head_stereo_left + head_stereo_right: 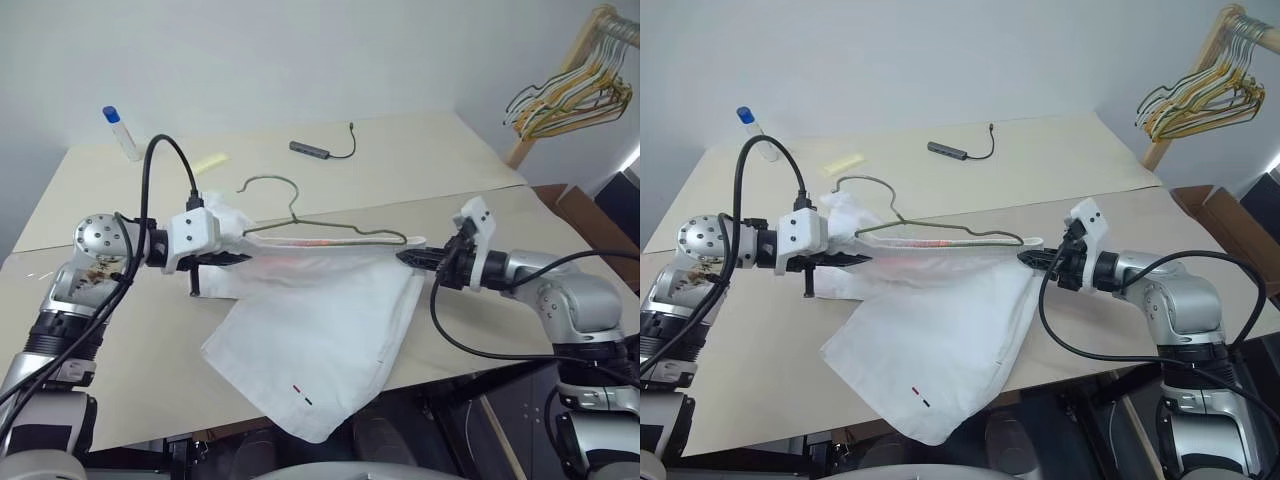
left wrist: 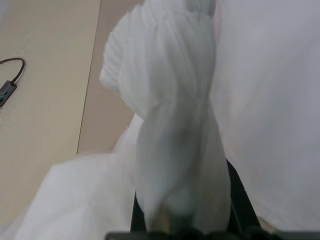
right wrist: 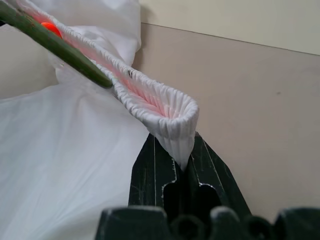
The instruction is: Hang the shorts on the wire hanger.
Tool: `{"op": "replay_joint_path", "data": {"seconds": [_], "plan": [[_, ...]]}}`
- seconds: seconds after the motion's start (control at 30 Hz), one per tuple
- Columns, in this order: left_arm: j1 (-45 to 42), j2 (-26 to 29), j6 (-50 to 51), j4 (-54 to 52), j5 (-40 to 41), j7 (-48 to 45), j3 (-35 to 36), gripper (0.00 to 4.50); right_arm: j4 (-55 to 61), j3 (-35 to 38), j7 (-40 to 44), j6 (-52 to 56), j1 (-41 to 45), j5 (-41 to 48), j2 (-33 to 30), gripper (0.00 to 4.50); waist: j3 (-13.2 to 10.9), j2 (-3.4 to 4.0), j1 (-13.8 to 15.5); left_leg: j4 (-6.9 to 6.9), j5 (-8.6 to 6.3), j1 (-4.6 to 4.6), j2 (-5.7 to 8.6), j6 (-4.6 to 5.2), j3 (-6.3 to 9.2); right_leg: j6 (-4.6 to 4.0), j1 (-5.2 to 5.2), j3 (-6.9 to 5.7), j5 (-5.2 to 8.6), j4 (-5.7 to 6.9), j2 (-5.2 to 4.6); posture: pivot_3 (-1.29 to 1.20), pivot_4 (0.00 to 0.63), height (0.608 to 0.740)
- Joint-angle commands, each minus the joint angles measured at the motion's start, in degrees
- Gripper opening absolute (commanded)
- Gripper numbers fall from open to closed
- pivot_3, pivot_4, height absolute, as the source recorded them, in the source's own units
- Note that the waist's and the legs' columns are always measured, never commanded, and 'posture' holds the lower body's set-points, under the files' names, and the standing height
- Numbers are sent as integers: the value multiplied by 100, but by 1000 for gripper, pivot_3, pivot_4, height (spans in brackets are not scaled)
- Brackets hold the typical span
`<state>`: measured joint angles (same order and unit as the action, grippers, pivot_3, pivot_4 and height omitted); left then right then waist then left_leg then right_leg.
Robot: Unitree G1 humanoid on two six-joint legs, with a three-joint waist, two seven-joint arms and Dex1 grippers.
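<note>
Currently the shorts [image 1: 310,330] are stretched above the bench [image 1: 420,160] by the waistband, pinched by left end effector [image 1: 243,257] and right end effector [image 1: 408,257], with the wire hanger [image 1: 320,228] threaded inside, so a slipped pinch could drop both.

Your table [image 1: 420,170], beige: bottle [image 1: 121,132] at far left, yellow note [image 1: 209,162] nearby, dark cable [image 1: 325,148] farther right. Shorts [image 1: 310,340] partly rest on it, draping over near edge.
</note>
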<state>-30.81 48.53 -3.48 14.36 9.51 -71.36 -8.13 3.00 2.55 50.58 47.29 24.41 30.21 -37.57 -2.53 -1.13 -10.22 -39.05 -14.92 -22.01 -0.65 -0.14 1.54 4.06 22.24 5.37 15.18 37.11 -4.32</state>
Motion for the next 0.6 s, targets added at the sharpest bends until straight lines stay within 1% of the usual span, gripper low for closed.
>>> {"op": "replay_joint_path", "data": {"seconds": [0.03,0.23,0.5,0.6], "plan": [[39,193,144,109,-160,227,274,0,-46,257,-48,-152,50,-128,-300,28,0,0,2,0,0,0,0,0,0,0,0,0,0,0,0,-133,0,740],[167,152,126,46,-309,459,211,0,-33,259,-23,-220,46,-138,-321,28,0,0,3,0,0,2,-1,0,0,0,0,1,0,1,0,-135,0,740],[238,177,201,-35,-300,423,178,0,-65,263,32,-294,20,-167,-366,28,0,0,5,0,0,0,0,0,0,0,0,0,0,0,-1,-139,0,740],[280,71,305,-107,88,329,364,0,-78,213,60,-361,-30,-184,-386,28,0,0,5,0,0,1,0,0,-1,0,0,0,0,0,0,-139,0,740]]}}
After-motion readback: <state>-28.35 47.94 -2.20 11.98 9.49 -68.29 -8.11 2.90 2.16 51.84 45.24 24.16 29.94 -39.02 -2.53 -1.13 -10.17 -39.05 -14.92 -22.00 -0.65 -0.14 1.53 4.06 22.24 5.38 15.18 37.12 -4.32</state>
